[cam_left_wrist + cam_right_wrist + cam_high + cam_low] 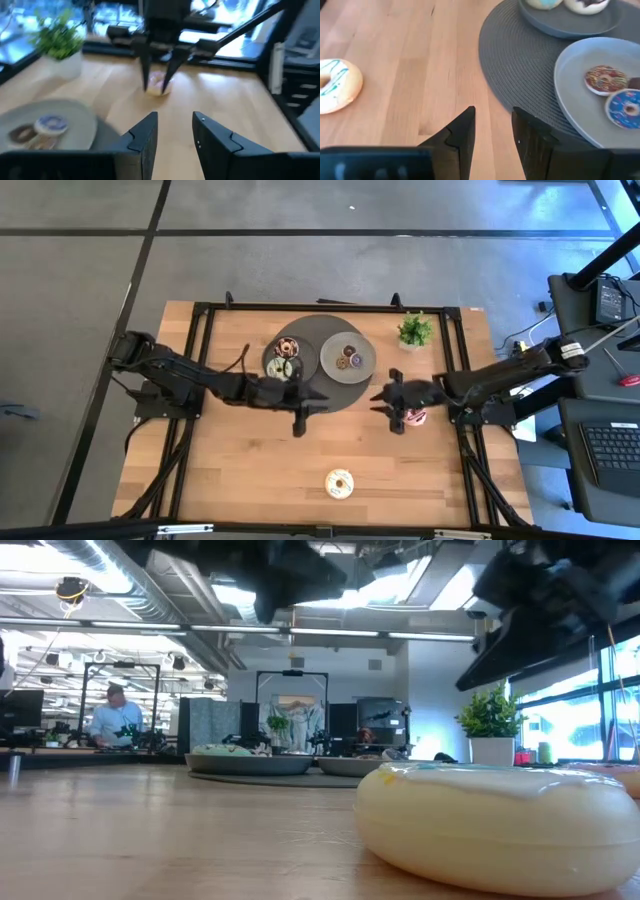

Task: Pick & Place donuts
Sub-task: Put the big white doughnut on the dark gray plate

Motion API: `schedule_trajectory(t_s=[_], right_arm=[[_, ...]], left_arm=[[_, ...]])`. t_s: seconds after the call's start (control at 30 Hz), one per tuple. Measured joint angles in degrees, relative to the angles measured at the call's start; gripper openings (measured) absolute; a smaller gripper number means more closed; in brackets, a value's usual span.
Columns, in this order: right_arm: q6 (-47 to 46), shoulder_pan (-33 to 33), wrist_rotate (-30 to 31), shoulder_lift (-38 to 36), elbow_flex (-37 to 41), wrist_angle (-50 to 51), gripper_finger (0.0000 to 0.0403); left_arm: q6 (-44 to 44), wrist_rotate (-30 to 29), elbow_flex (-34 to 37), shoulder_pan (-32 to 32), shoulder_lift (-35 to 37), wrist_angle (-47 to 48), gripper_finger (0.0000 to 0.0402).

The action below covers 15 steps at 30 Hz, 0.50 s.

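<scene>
A pink donut (416, 417) lies flat on the wooden table beneath my right arm, and also shows in the left wrist view (159, 85). A cream-white donut (339, 483) lies flat near the table's near edge. A green donut (284, 366) sits on the darker plate (270, 352). Small brown (605, 79) and purple (625, 108) donuts sit on the lighter plate (366, 366). My left gripper (306, 412) is open and empty above the table, near the mat's near edge. My right gripper (388, 404) is open and empty, its fingertips just left of the pink donut.
Both plates stand on a round grey mat (318, 328) at the table's far middle. A small potted plant (415, 331) stands at the far right. Black frame rails (195, 380) run along the table's sides. Bare wood lies between the grippers and the cream-white donut.
</scene>
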<state>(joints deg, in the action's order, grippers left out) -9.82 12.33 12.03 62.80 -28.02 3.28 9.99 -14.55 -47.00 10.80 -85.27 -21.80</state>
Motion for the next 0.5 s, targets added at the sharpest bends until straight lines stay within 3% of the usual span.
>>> schedule_trajectory(t_s=[0.13,0.3,0.5], right_arm=[[-2.0,4.86,6.51,-1.19,1.1,0.11,0.013],[-1.62,7.07,10.39,-1.07,1.1,0.1,0.013],[1.18,6.64,12.22,-1.08,1.1,0.41,0.013]], left_arm=[[-0.08,-2.25,-1.2,3.48,-0.59,-0.4,0.0118],[-1.33,-3.07,-7.02,5.75,-5.73,1.02,0.0118],[-3.29,0.86,-17.96,7.35,-15.39,17.58,0.0116]])
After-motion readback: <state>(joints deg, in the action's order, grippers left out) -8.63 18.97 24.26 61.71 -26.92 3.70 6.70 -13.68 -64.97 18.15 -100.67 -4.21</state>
